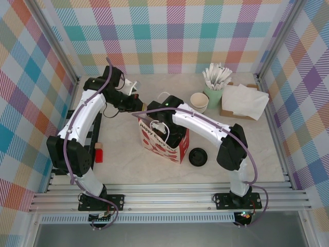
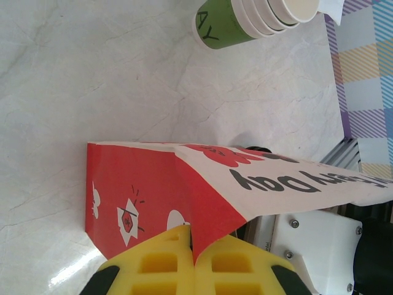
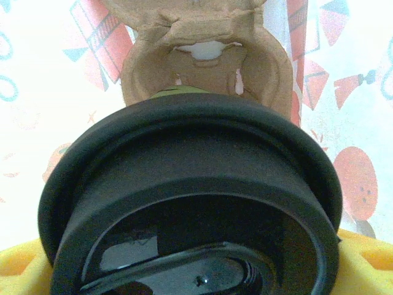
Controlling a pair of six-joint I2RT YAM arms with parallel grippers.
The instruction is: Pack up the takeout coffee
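Right wrist view puts the takeout coffee [image 3: 190, 184] close under the lens. Its black lid takes up most of the frame, with a sliver of green cup wall showing past it. The right gripper [image 3: 191, 279] has its yellow fingers [image 3: 17, 270] at either side of the cup, clamped on it. Around it are the pale inner walls of the paper bag [image 3: 49, 74], so the coffee is already inside the bag's mouth. Beyond the lid, deeper in the bag, lies a brown cardboard carrier [image 3: 202, 43]. Whether the cup's base has reached it is hidden.

From the top external camera, the right arm bends down into the open top of the bag [image 1: 169, 146], which stands mid-worktop [image 1: 128, 170]. The left gripper [image 1: 134, 104] is at the bag's far rim. Its own camera shows the fingers [image 2: 153, 264] pinched together on the bag's red edge, holding the mouth open.

By my reading, the pick-up and the entry into the bag are done. What is left is to seat the cup in the carrier, let go, and lift both arms clear. A loose black lid [image 1: 198, 157] lies beside the bag, and the stack of lidless cups [image 1: 199, 101] stands well apart.
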